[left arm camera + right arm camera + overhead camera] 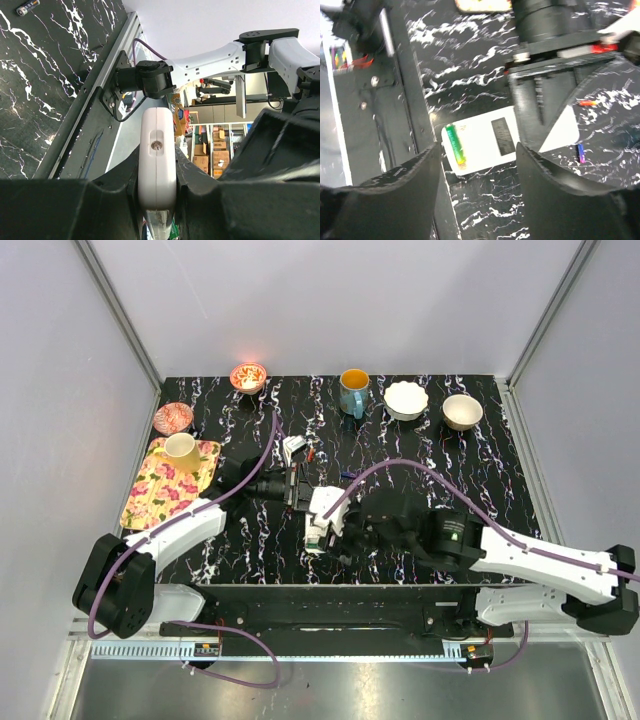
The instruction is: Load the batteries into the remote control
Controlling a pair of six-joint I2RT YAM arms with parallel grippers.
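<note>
My left gripper [157,172] is shut on the white remote control [157,155], clamping it edge-on by its two flat faces. In the right wrist view the remote control [480,142] shows its plain white back with a dark label. A green battery [455,146] lies across its near end. My right gripper [477,148] hovers just above that end, open, with nothing between its fingers. A reddish-orange battery [587,102] and a bluish battery [580,153] lie loose on the black marbled table [470,60]. From above, both grippers meet over the remote control [322,512].
A small white part of the arm sits behind the left gripper. A floral tray [160,490] carrying a yellow cup [181,451] sits at the left. An orange-and-blue mug [353,390], two bowls [406,399] and small dishes [248,376] line the back edge. Another battery [27,7] lies apart.
</note>
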